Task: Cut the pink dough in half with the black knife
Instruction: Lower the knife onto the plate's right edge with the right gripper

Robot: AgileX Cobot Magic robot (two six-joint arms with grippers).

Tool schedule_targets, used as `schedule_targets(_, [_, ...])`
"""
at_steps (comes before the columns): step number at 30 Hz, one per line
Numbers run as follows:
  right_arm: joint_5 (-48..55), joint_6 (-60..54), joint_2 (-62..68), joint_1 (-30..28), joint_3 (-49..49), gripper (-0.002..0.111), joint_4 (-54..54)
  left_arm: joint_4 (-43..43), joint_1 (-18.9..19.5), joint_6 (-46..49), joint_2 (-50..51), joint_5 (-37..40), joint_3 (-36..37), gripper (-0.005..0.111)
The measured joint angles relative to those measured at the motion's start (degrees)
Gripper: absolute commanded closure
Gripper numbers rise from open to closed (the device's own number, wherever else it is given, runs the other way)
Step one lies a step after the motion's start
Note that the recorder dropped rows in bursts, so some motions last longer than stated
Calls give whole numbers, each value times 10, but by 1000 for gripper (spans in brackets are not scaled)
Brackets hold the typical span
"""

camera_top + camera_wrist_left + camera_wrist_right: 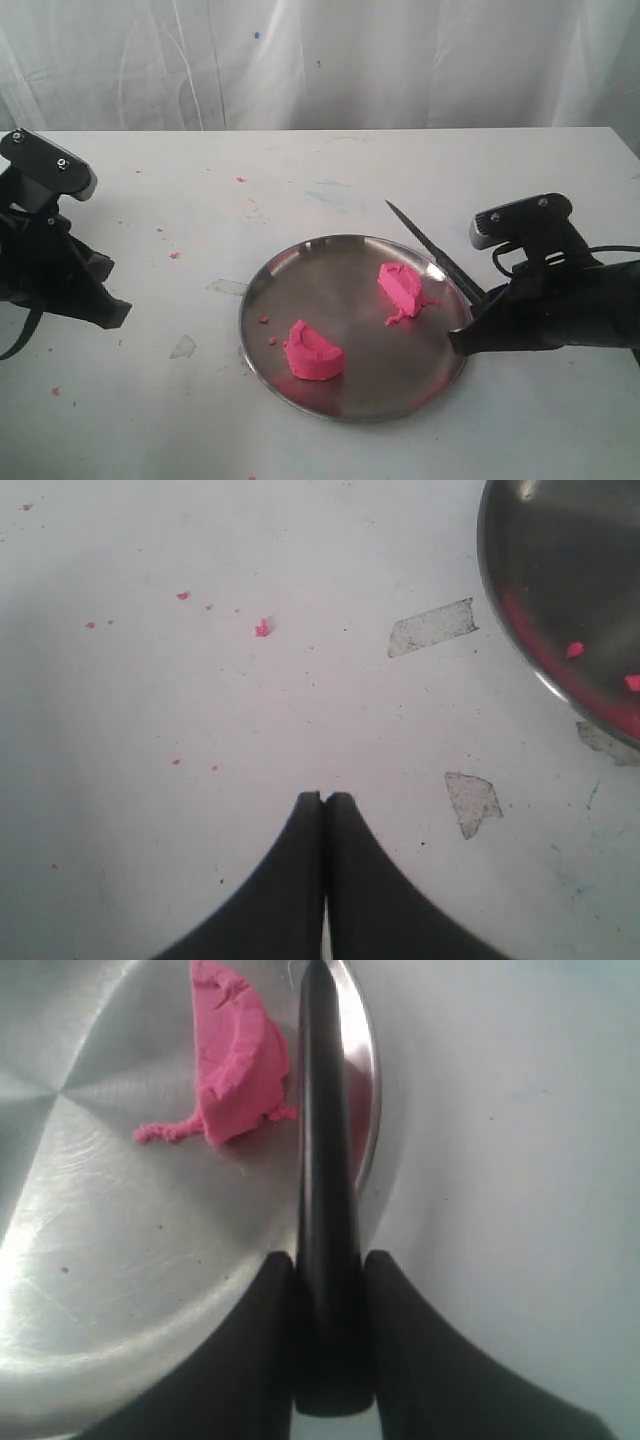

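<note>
The pink dough lies in two half-moon lumps on the steel plate [300, 262]: one lump [314, 351] at the near left, the other [401, 287] at the right, also in the right wrist view [232, 1070]. The black knife [432, 251] slants over the plate's right rim, blade pointing to the far side. My right gripper [482, 312] is shut on its handle [330, 1320], beside the right lump without touching it. My left gripper [324, 798] is shut and holds nothing, over bare table left of the plate.
Tiny pink crumbs [262, 628] dot the white table and the plate's left side. Scuffed patches [432, 628] mark the table near the plate's left rim [520, 660]. A white curtain [320, 60] hangs behind the table.
</note>
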Motion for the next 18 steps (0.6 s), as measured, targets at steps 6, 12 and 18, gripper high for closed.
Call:
schedule_targets(6, [45, 0, 18, 0, -2, 101, 2, 0, 0, -7, 0, 0, 0, 107])
schedule_targets(12, [12, 29, 35, 0, -2, 98, 2, 0, 0, -9, 0, 0, 0, 107])
schedule_targets(18, [-6, 60, 41, 0, -2, 98, 2, 0, 0, -9, 0, 0, 0, 107])
